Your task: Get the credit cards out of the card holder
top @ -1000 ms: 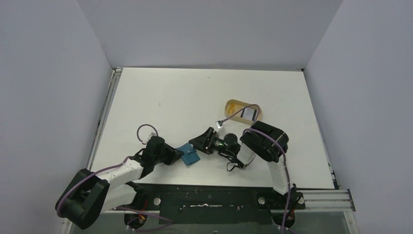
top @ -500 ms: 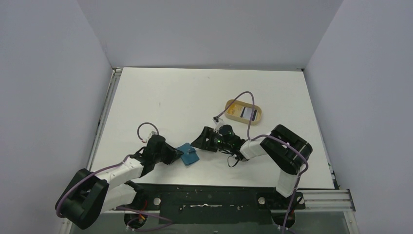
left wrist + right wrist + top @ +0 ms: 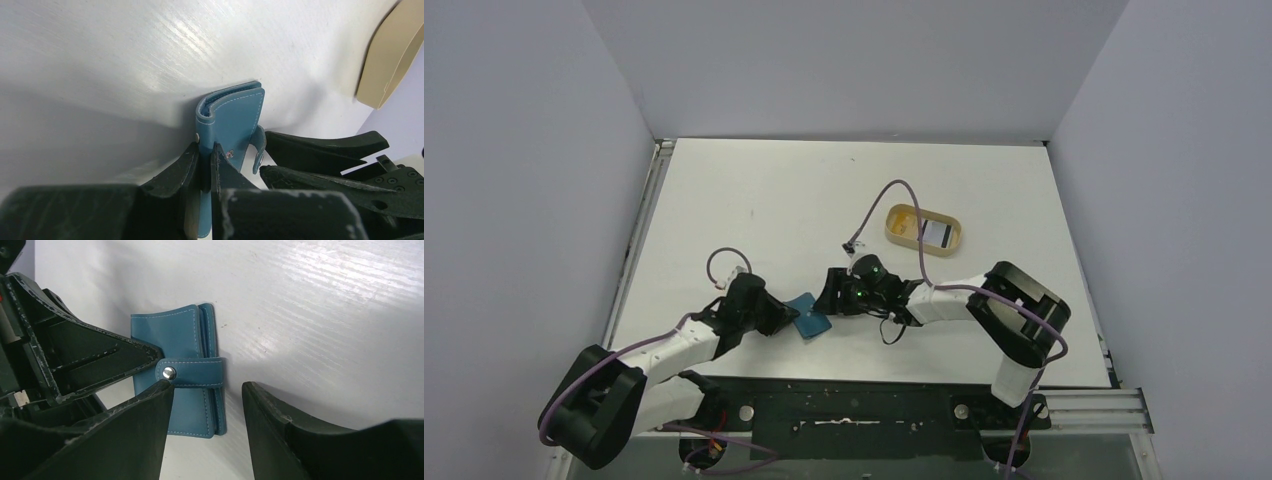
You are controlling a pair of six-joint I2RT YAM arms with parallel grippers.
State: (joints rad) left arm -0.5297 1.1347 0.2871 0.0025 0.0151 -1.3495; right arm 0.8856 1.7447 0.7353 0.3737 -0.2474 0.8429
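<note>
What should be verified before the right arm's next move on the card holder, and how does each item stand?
1. Left gripper shut on the card holder: ok.
2. Right gripper open, one fingertip at the snap end of the strap: ok.
3. Strap undone: probably ok; in the left wrist view its tab stands off the cover.
4. Card holder unfolded: not ok, it is folded shut.
5. Tan tray apart from both arms: ok; one credit card lies in it.
6. Further cards inside reachable: cannot tell, none visible.
</note>
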